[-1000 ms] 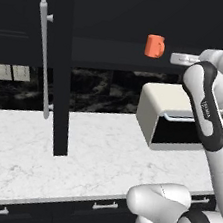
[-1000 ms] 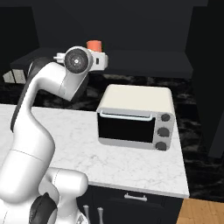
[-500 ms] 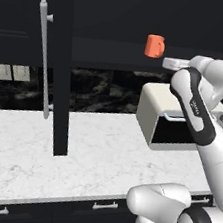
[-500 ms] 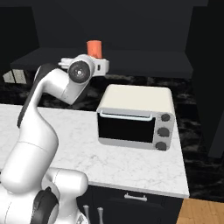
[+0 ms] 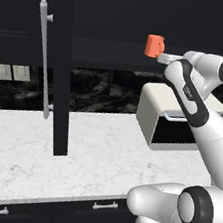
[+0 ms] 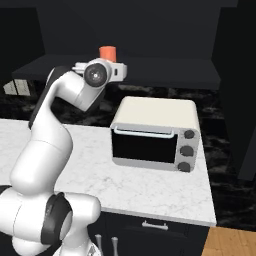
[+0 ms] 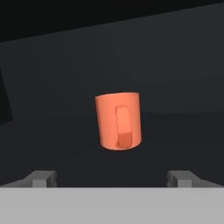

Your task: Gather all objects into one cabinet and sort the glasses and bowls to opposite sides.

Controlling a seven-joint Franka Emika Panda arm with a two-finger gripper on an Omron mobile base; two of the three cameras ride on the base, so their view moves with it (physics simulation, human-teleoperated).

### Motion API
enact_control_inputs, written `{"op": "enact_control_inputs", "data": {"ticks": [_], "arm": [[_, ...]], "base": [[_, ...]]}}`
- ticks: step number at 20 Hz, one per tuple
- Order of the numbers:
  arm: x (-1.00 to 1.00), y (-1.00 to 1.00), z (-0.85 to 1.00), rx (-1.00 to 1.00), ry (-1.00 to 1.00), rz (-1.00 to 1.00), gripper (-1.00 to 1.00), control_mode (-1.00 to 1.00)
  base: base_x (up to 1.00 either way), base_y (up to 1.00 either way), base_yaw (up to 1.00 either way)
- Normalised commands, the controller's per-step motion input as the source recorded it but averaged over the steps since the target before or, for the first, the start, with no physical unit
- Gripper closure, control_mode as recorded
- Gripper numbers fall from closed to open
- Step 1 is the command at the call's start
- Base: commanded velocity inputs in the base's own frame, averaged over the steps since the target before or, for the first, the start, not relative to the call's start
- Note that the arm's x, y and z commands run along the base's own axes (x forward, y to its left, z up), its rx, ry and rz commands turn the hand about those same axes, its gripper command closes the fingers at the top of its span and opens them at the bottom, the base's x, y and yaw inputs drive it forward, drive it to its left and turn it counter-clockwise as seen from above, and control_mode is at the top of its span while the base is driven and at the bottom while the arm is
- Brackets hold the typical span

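Arm swung closer to smooth cylindrical orange mug (image 7: 118, 127), end effector (image 7: 116, 178) wide

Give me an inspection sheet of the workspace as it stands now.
Surface: white marble counter, bare in front.
Job's things: orange mug upright on the dark cabinet shelf, handle facing the hand camera; cabinet door swung open over the counter.
Clutter: toaster oven on the counter.
Grippers: gripper level with the mug, jaws open, holding nothing, short of the mug.
Cables: nothing seen.
Surroundings: wall outlets, dark backsplash, drawers below.
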Motion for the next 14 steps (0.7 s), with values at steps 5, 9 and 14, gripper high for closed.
{"op": "enact_control_inputs", "data": {"ticks": [5,9,14], "arm": [[0.38,0.00,0.00,0.00,0.03,0.00,-1.00,-1.00],[0.37,0.00,0.00,0.00,0.02,0.00,-1.00,-1.00],[0.26,0.00,0.00,0.00,0.00,0.00,-1.00,-1.00]], "base": [[0.00,0.00,0.00],[0.00,0.00,0.00],[0.00,0.00,0.00]]}}
